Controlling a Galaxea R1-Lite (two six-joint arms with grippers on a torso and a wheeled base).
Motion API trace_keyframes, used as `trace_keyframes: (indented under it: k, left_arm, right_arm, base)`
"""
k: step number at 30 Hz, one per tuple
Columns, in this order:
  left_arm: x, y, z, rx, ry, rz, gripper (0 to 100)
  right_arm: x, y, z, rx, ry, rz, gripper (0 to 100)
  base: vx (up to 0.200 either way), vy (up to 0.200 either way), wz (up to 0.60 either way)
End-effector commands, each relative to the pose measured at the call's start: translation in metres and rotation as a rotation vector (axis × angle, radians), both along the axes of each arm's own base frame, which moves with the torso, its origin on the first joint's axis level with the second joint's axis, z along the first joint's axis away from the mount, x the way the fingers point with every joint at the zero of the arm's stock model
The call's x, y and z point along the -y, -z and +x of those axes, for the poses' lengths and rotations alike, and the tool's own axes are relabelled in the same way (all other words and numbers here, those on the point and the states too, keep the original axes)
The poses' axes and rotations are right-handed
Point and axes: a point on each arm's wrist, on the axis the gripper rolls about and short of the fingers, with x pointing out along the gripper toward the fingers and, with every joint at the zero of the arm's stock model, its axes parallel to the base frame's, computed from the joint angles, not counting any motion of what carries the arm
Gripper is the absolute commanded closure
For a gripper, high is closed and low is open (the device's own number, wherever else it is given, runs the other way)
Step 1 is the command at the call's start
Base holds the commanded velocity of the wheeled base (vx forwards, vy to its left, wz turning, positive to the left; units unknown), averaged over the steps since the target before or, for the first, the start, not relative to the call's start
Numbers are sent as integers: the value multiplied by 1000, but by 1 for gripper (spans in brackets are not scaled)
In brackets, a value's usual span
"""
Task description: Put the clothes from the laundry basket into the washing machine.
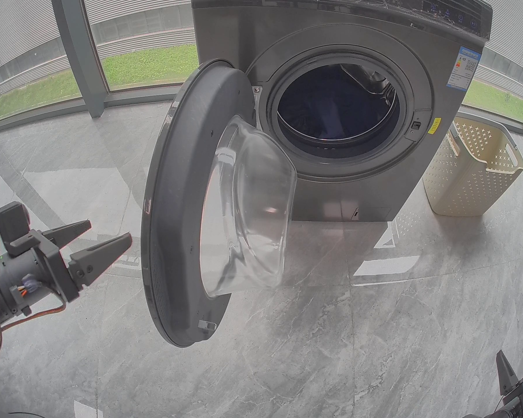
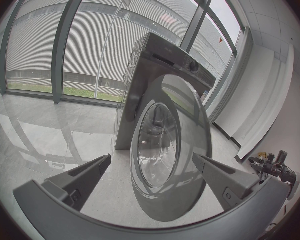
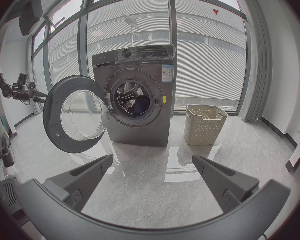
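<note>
- Clothes (image 1: pixel 331 114): dark blue bundle inside drum (image 1: pixel 383 140) of washing machine (image 1: pixel 366 198), low & toward the back. Paler shape higher up in drum (image 3: pixel 125 89); can't tell if cloth or machine part.
- Washing machine: grey front-loader, standing at far edge of floor (image 1: pixel 389 320), back to the windows (image 1: pixel 139 24).
- Door (image 1: pixel 171 216): wide open, hinged on machine's left side, swung out over floor toward near-left. Clear glass bowl (image 1: pixel 250 204) bulging toward the right.
- Laundry basket (image 1: pixel 465 187): cream, perforated, upright on floor just beside machine's right side, toward far-right corner. Narrow gap btw basket & machine in right wrist view. Rim handle (image 1: pixel 514 155) on outer side.
- Left gripper (image 1: pixel 110 230): over near-left edge of floor, raised, on outer side of door; near door rim but apart from it. Claw spread wide, nothing in it. Door's outer face seen beyond the fingertips (image 2: pixel 103 160) in left wrist view.
- Right gripper (image 1: pixel 515 343): at near-right corner of floor, well apart from basket & machine. Claw spread, nothing gripped. Pointed toward machine front, w/ basket off to the right beyond it, in right wrist view.
</note>
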Motion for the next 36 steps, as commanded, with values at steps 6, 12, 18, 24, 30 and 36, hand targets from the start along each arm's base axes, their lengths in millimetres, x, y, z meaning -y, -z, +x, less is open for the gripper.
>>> trace_keyframes:
  k: [6, 12, 18, 24, 30, 36]
  left_arm:
    - [40, 8, 55, -18, 8, 19, 0]
    - [73, 7, 72, 7, 30, 17, 0]
    - [91, -1, 89, 28, 47, 2, 0]
    - [98, 5, 95, 11, 58, 11, 0]
    - [110, 2, 104, 23, 52, 7, 0]
    - [129, -7, 117, 46, 63, -8, 0]
  right_arm:
    - [0, 5, 0, -1, 0, -1, 0]
    - [0, 5, 0, -1, 0, -1, 0]
    - [0, 5, 0, -1, 0, -1, 0]
    - [0, 5, 0, -1, 0, 1, 0]
    - [0, 5, 0, -1, 0, 1, 0]
    - [0, 5, 0, -1, 0, -1, 0]
  base:
    - [0, 0, 0]
    - [0, 0, 0]
    - [0, 0, 0]
    - [0, 0, 0]
    - [0, 0, 0]
    - [0, 0, 0]
